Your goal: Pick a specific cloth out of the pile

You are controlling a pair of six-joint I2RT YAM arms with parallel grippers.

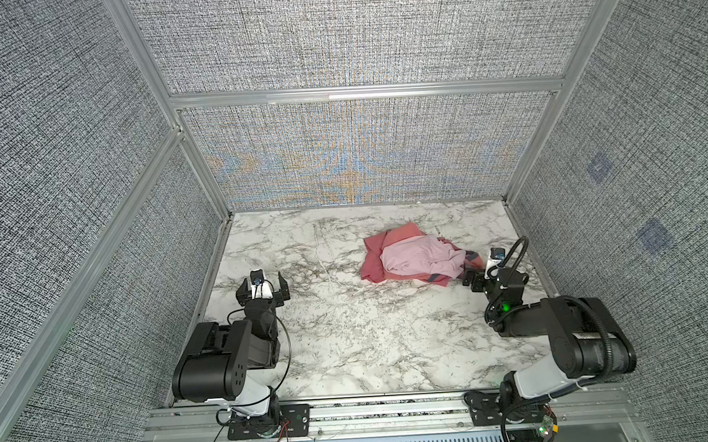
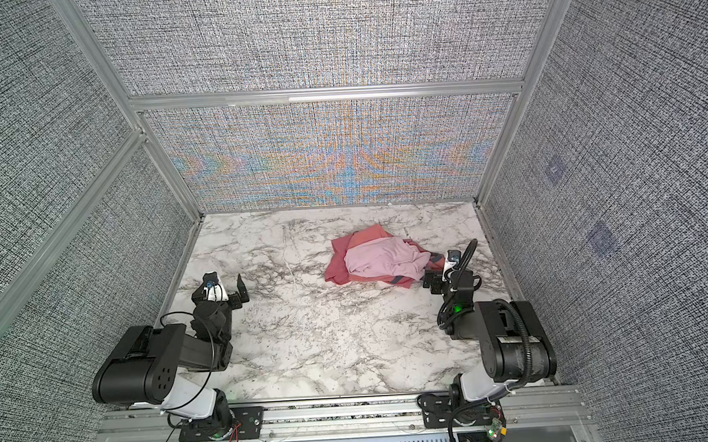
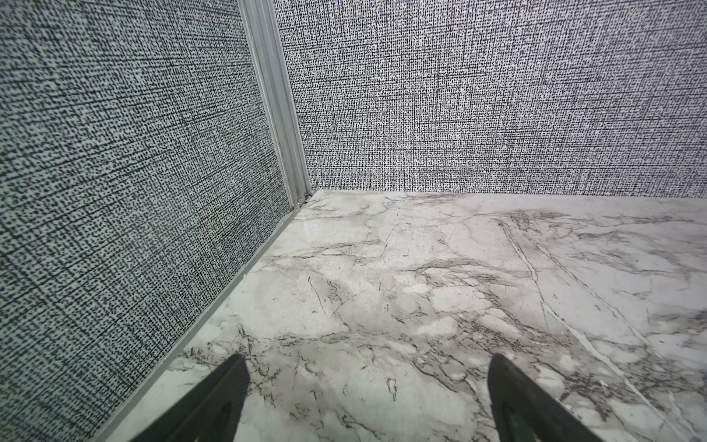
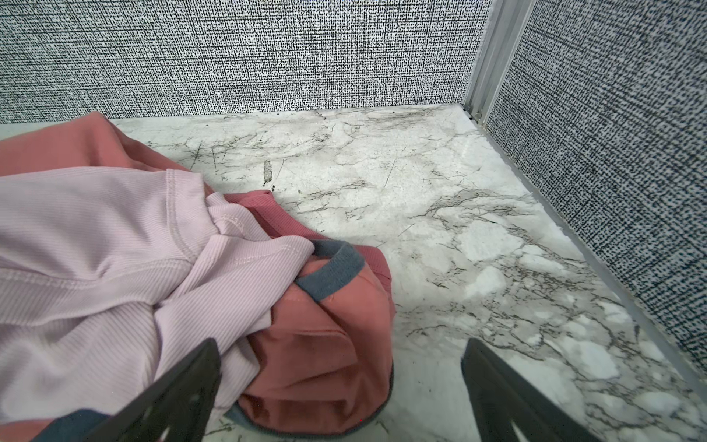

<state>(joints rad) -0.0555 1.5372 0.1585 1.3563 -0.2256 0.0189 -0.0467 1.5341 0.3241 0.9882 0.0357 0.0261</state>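
Note:
The pile [image 1: 416, 256] [image 2: 381, 257] lies at the right rear of the marble table [image 1: 350, 334]. The cloth [image 1: 372, 263] [image 2: 337, 265], plain rose-red, sticks out on the pile's left side from under a pale pink piece [image 1: 418, 255] [image 4: 95, 237]. A salmon garment [image 4: 325, 344] with blue-grey edging [image 4: 329, 271] forms the pile's right end. My right gripper [image 1: 477, 271] [image 2: 438, 273] [image 4: 340, 346] is open at that end: one finger over the pale pink piece, the other over bare table. My left gripper [image 1: 262, 278] [image 2: 220, 284] [image 3: 368, 359] is open and empty, far to the left.
Grey woven walls with aluminium posts [image 3: 279, 114] [image 4: 486, 57] close the table on three sides. The left gripper is near the left wall, the right gripper near the right wall. Bare marble [image 2: 308, 336] lies between the two arms.

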